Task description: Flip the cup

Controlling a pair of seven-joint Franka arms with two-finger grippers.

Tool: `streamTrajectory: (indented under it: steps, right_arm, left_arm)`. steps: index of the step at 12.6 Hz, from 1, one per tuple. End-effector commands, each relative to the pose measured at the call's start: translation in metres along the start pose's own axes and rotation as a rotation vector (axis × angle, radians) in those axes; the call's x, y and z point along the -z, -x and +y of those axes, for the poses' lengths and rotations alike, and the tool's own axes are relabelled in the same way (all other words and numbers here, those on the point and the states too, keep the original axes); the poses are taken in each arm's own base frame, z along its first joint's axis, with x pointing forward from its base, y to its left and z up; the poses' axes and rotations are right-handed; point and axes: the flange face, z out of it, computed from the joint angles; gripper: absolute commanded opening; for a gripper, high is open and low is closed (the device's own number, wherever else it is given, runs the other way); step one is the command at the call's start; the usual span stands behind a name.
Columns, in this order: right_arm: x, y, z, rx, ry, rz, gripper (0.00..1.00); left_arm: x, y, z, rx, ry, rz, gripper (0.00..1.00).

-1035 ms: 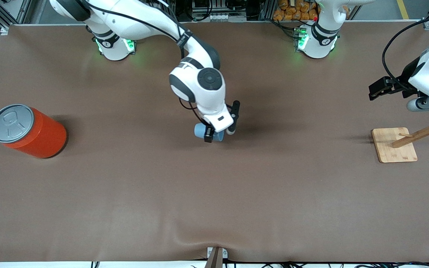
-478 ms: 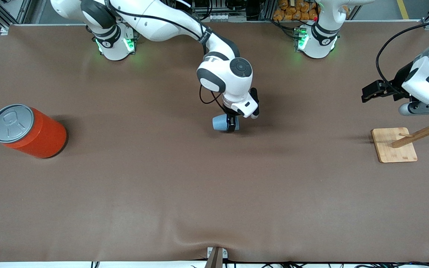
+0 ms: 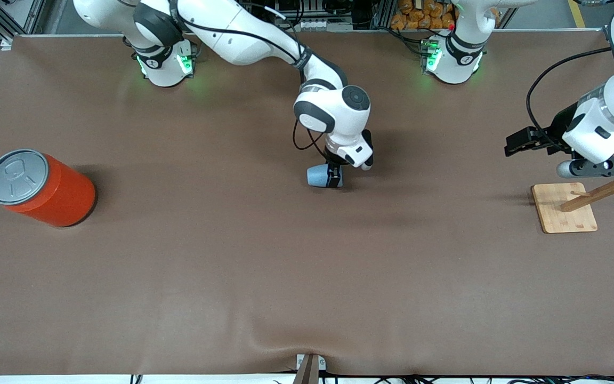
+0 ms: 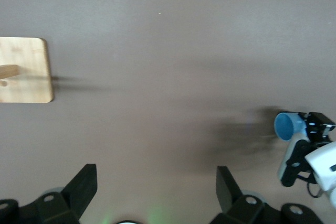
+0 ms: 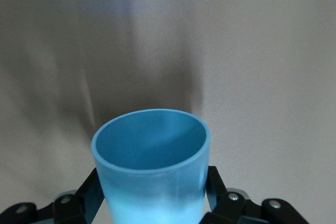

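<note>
Cup (image 3: 318, 175): light-blue tumbler, held on its side above the middle of the table (image 3: 307, 277), open mouth turned toward the left arm's end; the right wrist view looks straight at its rim and empty inside.
Right gripper (image 3: 333, 175): clamped on the cup, one finger on each side of its wall, over the table's middle.
Right arm: reaches out from its base at the table's edge, wrist bent down over the cup.
Left gripper (image 3: 520, 141): fingers (image 4: 84, 184) spread wide, holding nothing, up in the air over bare table just beside the wooden base (image 3: 564, 207).
Left arm: moves in toward the middle from its own end of the table.
Stand (image 3: 600, 193): slanted wooden post with pegs rising from the flat wooden base, at the left arm's end.
Can (image 3: 40, 188): big orange cylinder with a grey pull-tab lid, upright, at the right arm's end, well apart from the cup.
</note>
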Motion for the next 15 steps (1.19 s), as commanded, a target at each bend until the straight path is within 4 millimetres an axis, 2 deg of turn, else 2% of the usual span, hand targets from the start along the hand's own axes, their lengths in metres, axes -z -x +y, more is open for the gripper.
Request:
streamTrajectory:
  steps: [1, 2, 3, 5, 7, 9, 11, 12, 14, 15]
  right_arm:
    - [-0.003, -0.003, 0.009, -0.021, 0.028, -0.005, 0.0]
    - [-0.003, -0.001, 0.01, -0.023, 0.028, -0.005, 0.19]
    - [-0.002, 0.0, 0.012, -0.031, 0.025, -0.003, 0.99]
    - [0.001, 0.003, 0.016, -0.035, 0.022, -0.005, 1.0]
    - [0.017, 0.009, 0.025, -0.052, 0.022, 0.008, 1.0]
    - [0.026, 0.011, 0.02, -0.049, 0.002, -0.026, 1.0]
    - [0.053, 0.014, 0.011, -0.044, -0.018, -0.062, 1.0]
    - [0.077, 0.016, 0.004, -0.04, -0.036, -0.079, 1.0]
    - [0.121, 0.032, 0.01, -0.072, -0.088, -0.081, 1.0]
    - [0.143, 0.046, 0.02, -0.113, -0.11, -0.075, 1.0]
  left_arm:
    - [-0.013, -0.009, 0.002, -0.004, 0.052, -0.015, 1.0]
    - [-0.019, -0.013, 0.004, -0.002, 0.067, -0.016, 1.0]
    - [-0.025, -0.017, 0.005, -0.001, 0.076, -0.02, 1.0]
    - [-0.039, -0.025, 0.012, -0.002, 0.096, -0.035, 1.0]
    - [-0.059, -0.033, 0.01, 0.022, 0.164, -0.084, 1.0]
    - [-0.083, -0.038, 0.011, 0.048, 0.219, -0.103, 1.0]
    - [-0.119, -0.043, 0.015, 0.097, 0.308, -0.114, 1.0]
    - [-0.138, -0.047, 0.018, 0.122, 0.361, -0.143, 1.0]
    - [-0.182, -0.059, 0.021, 0.182, 0.466, -0.231, 1.0]
    - [-0.205, -0.065, 0.023, 0.194, 0.512, -0.269, 1.0]
